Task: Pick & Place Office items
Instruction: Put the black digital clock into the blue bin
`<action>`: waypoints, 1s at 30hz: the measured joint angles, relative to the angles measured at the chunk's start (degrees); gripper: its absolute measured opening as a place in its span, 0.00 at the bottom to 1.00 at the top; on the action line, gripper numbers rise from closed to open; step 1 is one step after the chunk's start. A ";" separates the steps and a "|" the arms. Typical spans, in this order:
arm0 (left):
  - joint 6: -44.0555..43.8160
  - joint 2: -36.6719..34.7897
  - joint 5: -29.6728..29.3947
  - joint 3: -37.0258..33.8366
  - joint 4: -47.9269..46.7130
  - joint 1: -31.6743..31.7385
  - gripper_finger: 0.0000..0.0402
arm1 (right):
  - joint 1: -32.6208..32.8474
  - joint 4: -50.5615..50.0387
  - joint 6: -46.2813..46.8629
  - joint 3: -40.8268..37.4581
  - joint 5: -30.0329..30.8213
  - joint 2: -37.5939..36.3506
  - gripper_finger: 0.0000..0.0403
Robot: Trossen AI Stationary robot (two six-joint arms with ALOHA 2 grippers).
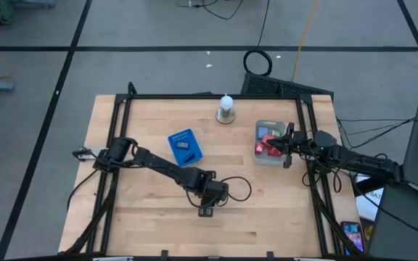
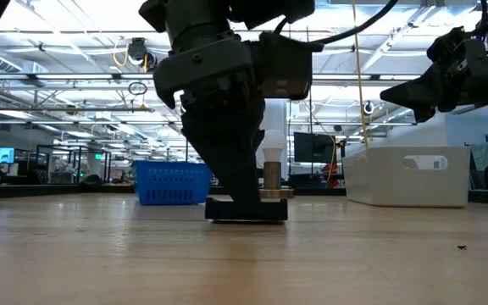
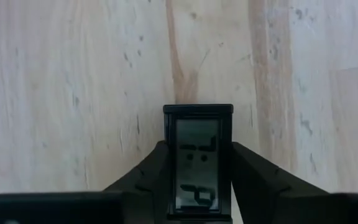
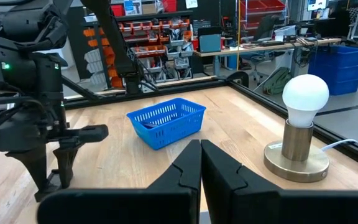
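A small dark grey block with a pale grey face (image 3: 197,155) lies flat on the wooden table near its front middle, seen in the high view as the block (image 1: 206,212). My left gripper (image 1: 209,203) stands over it, pointing steeply down, closed on its sides. A white bin (image 1: 271,154) at the right holds red and other small pieces (image 1: 267,145). My right gripper (image 4: 199,168) hangs level by that bin, shut and holding nothing. A blue basket (image 1: 185,147) with a dark piece inside sits behind the left arm. My left gripper pinches the block's two long sides (image 3: 167,162) between its two fingers (image 3: 145,180), at the end nearer the wrist. The fingers come from above, slanting steeply down. The block lies flat on the table (image 2: 246,210).
A white bulb on a round brass base (image 1: 226,109) stands at the table's far middle. A black cable loop (image 1: 242,187) lies beside the left gripper. A black frame (image 1: 216,96) runs along the table's edges. Bare wood stretches across the near half of the table.
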 joint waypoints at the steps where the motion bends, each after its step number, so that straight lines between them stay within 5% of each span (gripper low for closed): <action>1: 0.82 -0.23 0.00 -0.07 0.20 -0.08 0.33 | 0.00 -0.02 0.00 0.00 0.00 0.00 0.00; 11: 6.06 -12.50 -8.75 -0.56 1.32 -2.04 0.33 | 0.00 -0.07 0.00 0.00 -0.17 0.04 0.00; 18: 7.38 -28.84 -17.30 -5.08 2.96 -2.93 0.33 | 0.00 -0.30 0.00 0.00 -0.29 0.04 0.00; 24: 8.18 -47.27 -23.34 -15.14 7.48 -3.04 0.33 | 0.00 -0.36 0.00 0.00 -0.38 0.02 0.00; 30: 10.13 -67.80 -26.45 -32.89 16.97 -2.37 0.33 | 0.00 -0.37 -0.03 0.00 -0.38 0.02 0.00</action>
